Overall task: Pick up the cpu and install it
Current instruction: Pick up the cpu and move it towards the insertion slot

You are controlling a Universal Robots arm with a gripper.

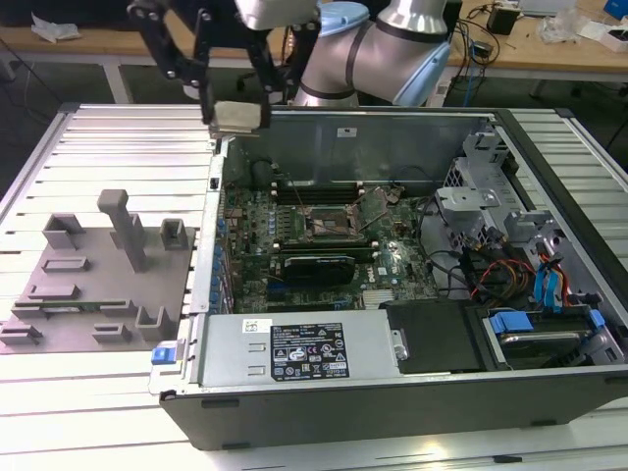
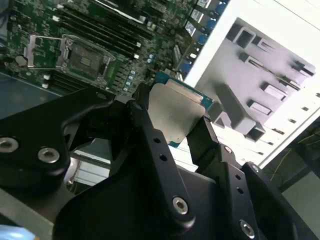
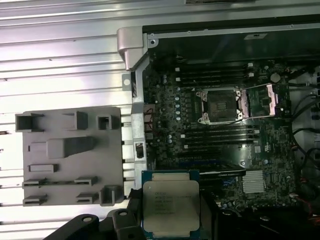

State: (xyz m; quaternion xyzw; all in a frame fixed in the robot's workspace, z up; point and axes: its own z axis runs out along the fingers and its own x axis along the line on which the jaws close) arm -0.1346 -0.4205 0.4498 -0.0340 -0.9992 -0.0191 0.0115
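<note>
Jaws closed on the cpu (image 1: 238,116), gripping it by opposite edges, with its silvery metal top facing both wrist views. I hold it in the air over the rim of the open computer case (image 1: 392,137), at the corner on the exterior view's left. Well apart from it, the black-framed socket (image 1: 327,228) on the green motherboard (image 1: 397,257) lies uncovered. A grey fixture block (image 1: 88,294) lies on the ribbed bench (image 1: 128,147) beside the case.
</note>
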